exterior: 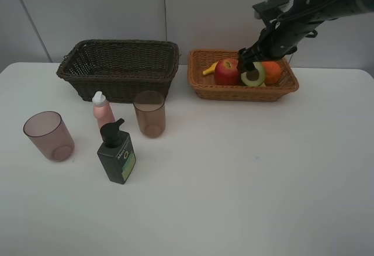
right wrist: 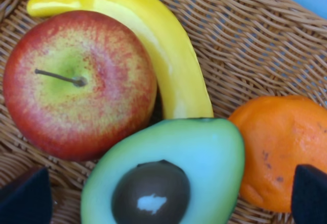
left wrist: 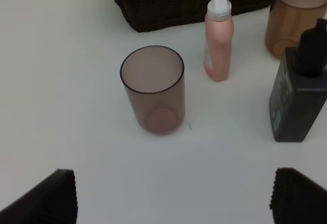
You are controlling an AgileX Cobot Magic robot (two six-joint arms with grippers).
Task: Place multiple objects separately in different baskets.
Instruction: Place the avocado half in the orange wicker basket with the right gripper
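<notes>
The light tan basket point(exterior: 201, 85) holds a red apple point(exterior: 227, 72), a yellow banana point(exterior: 209, 69), an orange point(exterior: 272, 71) and a halved avocado point(exterior: 253, 75). My right gripper point(exterior: 250, 63) hangs just over the avocado point(right wrist: 168, 173), open, with its pads clear of the fruit on both sides. The apple point(right wrist: 76, 81), banana point(right wrist: 163, 55) and orange point(right wrist: 278, 147) lie around it. My left gripper point(left wrist: 173, 198) is open above the table, short of a brownish-pink cup point(left wrist: 153, 88). It does not show in the exterior view.
The dark brown basket point(exterior: 117, 66) stands at the back left with nothing visible in it. In front of it stand a pink bottle point(exterior: 102, 111), a second cup point(exterior: 149, 114), a dark pump bottle point(exterior: 117, 154) and the first cup point(exterior: 49, 136).
</notes>
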